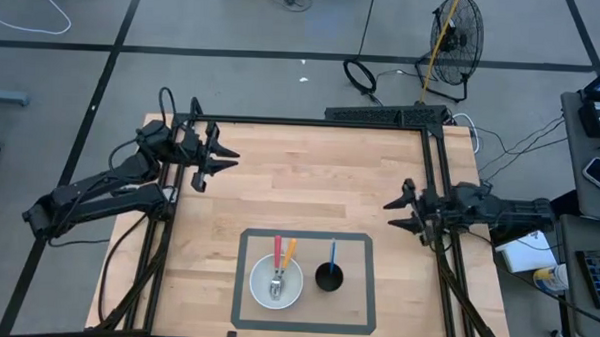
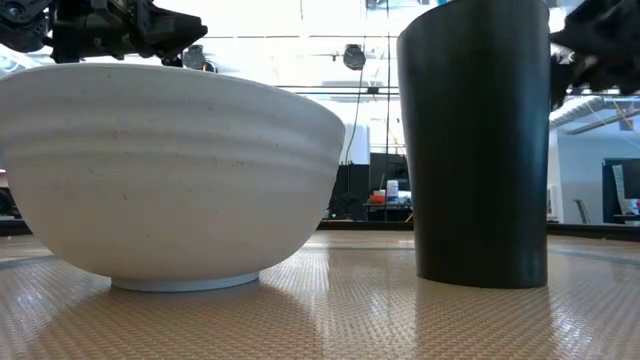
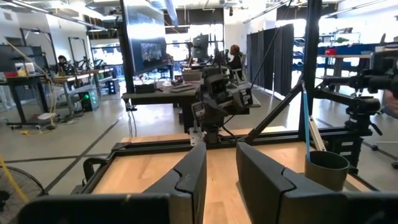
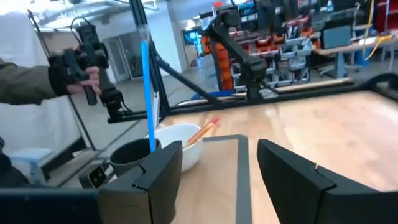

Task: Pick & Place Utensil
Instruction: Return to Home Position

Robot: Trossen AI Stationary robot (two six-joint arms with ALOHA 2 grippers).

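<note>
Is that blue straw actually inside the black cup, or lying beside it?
Inside. The blue straw stands nearly upright, its lower end down in the black cup, as the high and right wrist views show.

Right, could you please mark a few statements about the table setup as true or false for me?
1. The black cup stands to the right of the white bowl on the mat. True.
2. The blue straw lies in the bowl. False: it stands in the cup.
3. The left hand and right hand are both open and hold nothing. True.
4. The bowl is empty. False: it holds a pink fork and an orange utensil.
</note>
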